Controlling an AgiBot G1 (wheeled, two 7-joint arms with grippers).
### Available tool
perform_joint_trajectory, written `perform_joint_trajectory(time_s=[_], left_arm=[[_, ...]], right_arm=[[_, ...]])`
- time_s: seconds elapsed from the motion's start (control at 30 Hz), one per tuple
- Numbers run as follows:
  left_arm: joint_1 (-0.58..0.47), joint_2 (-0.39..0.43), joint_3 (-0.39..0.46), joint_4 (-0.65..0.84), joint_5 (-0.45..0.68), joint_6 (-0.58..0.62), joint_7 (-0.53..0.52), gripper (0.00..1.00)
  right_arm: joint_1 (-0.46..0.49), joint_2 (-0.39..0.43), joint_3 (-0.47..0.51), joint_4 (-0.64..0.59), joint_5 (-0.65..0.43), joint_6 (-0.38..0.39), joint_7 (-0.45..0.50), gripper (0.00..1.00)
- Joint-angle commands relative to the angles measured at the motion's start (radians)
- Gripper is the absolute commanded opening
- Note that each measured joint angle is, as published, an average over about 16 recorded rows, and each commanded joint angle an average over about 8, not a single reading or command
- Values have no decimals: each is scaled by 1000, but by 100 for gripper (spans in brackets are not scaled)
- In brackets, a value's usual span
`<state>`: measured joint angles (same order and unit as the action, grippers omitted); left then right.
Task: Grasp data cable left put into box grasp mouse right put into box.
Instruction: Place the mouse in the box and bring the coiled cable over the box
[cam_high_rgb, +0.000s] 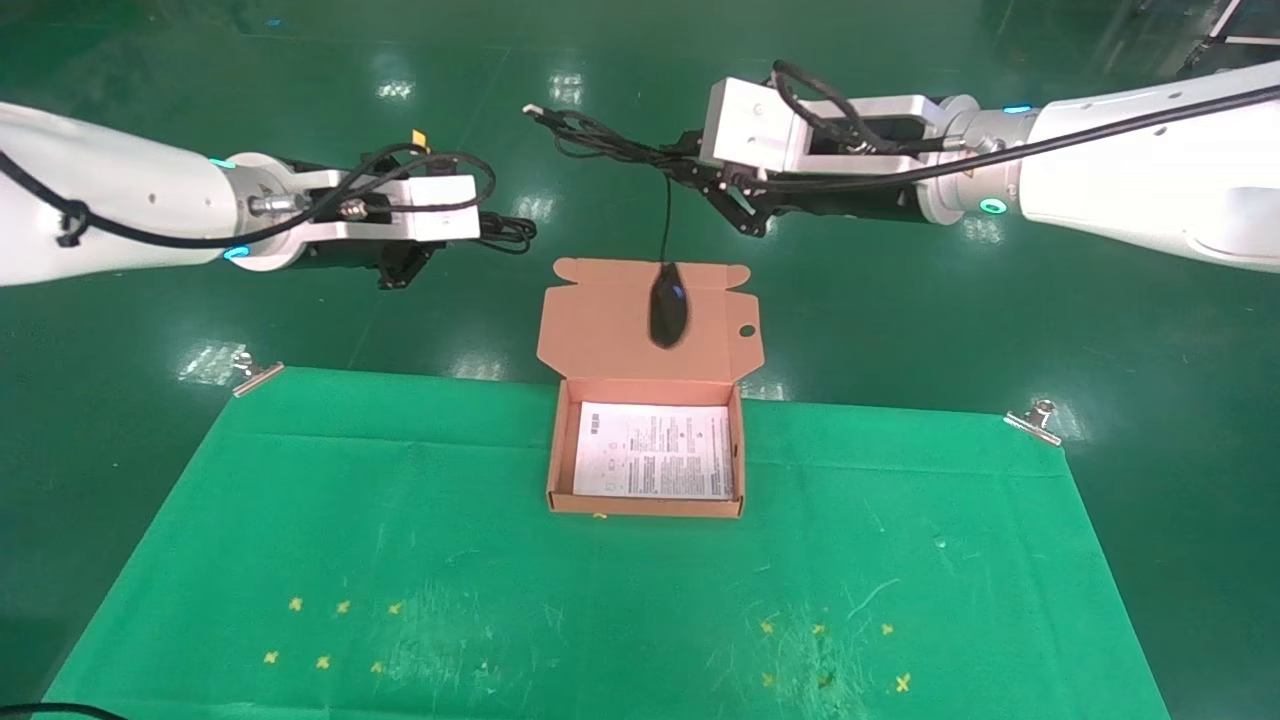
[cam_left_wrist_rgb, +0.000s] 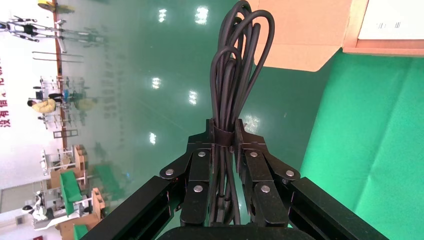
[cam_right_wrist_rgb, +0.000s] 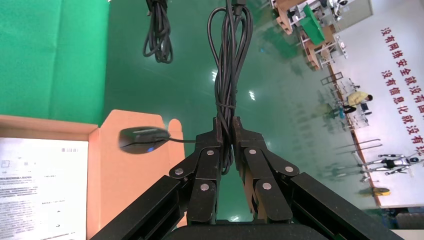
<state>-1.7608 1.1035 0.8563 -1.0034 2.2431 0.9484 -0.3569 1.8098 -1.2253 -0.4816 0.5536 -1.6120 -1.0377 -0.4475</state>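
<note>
box (cam_high_rgb: 647, 505) sits open at the far middle of the green cloth (cam_high_rgb: 300, 520), salmon-orange cardboard, white leaflet (cam_high_rgb: 655, 452) flat on its bottom, flap lid (cam_high_rgb: 600, 330) folded open at the back with a round hole near its right edge.

left gripper (cam_left_wrist_rgb: 224, 137) held in the air to the left of the lid, beyond the cloth's far edge. fingers clamped narrow on the data cable (cam_left_wrist_rgb: 235, 75), pinching the bundle at its wrap band; long loops stick out past the fingertips. in the head view the loops (cam_high_rgb: 505, 230) poke toward the box but stay just short of it.

right gripper (cam_right_wrist_rgb: 226, 131) held in the air behind and to the right of the lid, higher than the box. fingers closed on the coiled part of the mouse cord (cam_right_wrist_rgb: 229, 65), not on the mouse body. a single strand drops from the coil, and the mouse (cam_high_rgb: 668, 305) hangs on it above the lid's inner face, behind the tray, blue glow at its wheel. whether it touches the lid, hard to say from here.

metal clips (cam_high_rgb: 1035, 420) pin the cloth's far corners. yellow cross marks (cam_high_rgb: 330, 630) lie on the near cloth, left and right. glossy green floor (cam_high_rgb: 900, 330) all round. the opened lid lies folded back behind the tray.
</note>
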Motion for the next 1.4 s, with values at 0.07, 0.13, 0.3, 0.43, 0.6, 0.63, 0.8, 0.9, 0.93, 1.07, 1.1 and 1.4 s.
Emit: perform_joint_trajectory(time_s=[0.07,0.13,0.3,0.43,0.6,0.63,0.8,0.9,0.93,1.07,1.1,1.4], left_arm=[[0,-1,0,-2,5,-1,-4,0],[3,-5,1,-6,8,3,-7,0],[15,-16,3,-20,14,14,-26,0],[29,-26,4,-35,18,29,-46,0],[45,-42,8,-61,30,54,-76,0],[47,-46,9,-68,33,60,-83,0],[58,-63,13,-102,51,92,-119,0],[64,-77,14,-124,61,114,-142,0],[66,-82,15,-132,65,122,-150,0],[72,-101,17,-162,79,154,-181,0],[73,-105,18,-170,82,162,-187,0],[82,-120,21,-219,100,198,-228,0]], right_arm=[[3,-7,-1,-7,0,2,-4,0],[0,-14,-4,-11,-4,6,-6,0],[-9,-26,-10,-27,-11,12,-14,0],[-21,-31,-15,-46,-15,12,-20,0],[-38,-40,-21,-69,-20,13,-27,0],[-41,-43,-23,-73,-21,13,-28,0],[-54,-63,-29,-96,-26,20,-31,0],[-62,-79,-33,-116,-29,30,-34,0],[-64,-84,-35,-124,-30,34,-35,0],[-72,-105,-41,-157,-33,53,-43,0],[-75,-109,-43,-164,-33,57,-46,0],[-102,-128,-68,-196,-3,64,-68,0]])
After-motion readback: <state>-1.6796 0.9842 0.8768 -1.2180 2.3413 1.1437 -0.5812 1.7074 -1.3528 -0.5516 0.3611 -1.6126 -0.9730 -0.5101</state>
